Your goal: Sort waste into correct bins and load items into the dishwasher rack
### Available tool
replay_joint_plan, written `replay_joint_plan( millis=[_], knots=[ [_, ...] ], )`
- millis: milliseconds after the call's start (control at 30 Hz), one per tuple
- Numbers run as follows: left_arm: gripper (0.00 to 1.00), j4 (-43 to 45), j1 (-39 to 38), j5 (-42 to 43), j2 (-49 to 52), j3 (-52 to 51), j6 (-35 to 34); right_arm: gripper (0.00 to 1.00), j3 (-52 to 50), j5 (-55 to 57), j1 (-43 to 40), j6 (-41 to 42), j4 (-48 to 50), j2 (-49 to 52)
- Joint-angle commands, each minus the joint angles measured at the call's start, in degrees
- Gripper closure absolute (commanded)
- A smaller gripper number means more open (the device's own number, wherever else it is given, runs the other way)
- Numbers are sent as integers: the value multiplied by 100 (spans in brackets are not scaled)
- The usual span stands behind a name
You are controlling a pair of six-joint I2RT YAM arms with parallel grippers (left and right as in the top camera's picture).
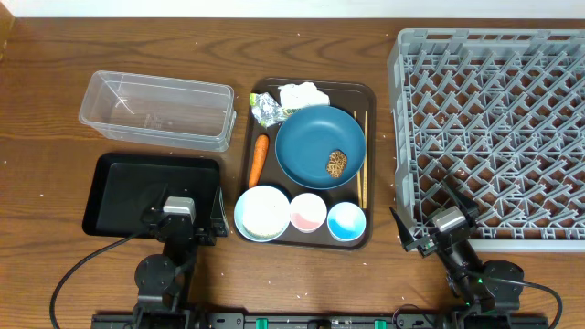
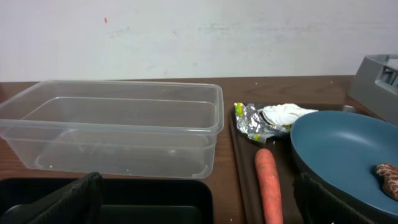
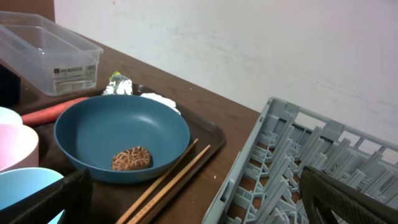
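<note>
On a brown serving tray [image 1: 369, 91] lie a white napkin [image 1: 303, 94], a foil ball [image 1: 266, 110], a carrot [image 1: 259, 159], a dark blue plate [image 1: 311, 142] holding a brown lump [image 1: 337, 164], chopsticks [image 1: 362, 169], a white bowl [image 1: 262, 212], a pink cup [image 1: 307, 212] and a blue cup [image 1: 346, 221]. I cannot make out any rice grains. The clear tub [image 1: 155, 110] and the black tray [image 1: 137, 187] stand to the left, the grey rack [image 1: 494, 128] to the right. My left gripper [image 1: 183, 216] [image 2: 199, 208] is open and empty over the black tray's near edge. My right gripper [image 1: 432, 215] [image 3: 196, 199] is open and empty at the rack's front left corner.
The wooden table [image 1: 55, 55] runs to a white wall [image 2: 199, 37] at the back. In the left wrist view the tub [image 2: 112, 124], foil [image 2: 252, 121] and carrot [image 2: 268, 183] lie ahead. In the right wrist view the plate [image 3: 118, 134] and chopsticks [image 3: 171, 177] lie ahead, left of the rack [image 3: 298, 162].
</note>
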Motion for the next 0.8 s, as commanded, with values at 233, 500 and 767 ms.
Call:
replay_joint_plan(
  millis=[233,500,767],
  knots=[
    [2,-81,26,37,-35,-155,-26,2,-22,-22,-24,76,-4,-26],
    [2,-55,26,-83,-35,-155,70,1,-22,-22,-24,76,-4,-26],
    [2,-101,26,-184,-35,-155,59,1,-22,-22,-24,74,-2,-26]
  ],
)
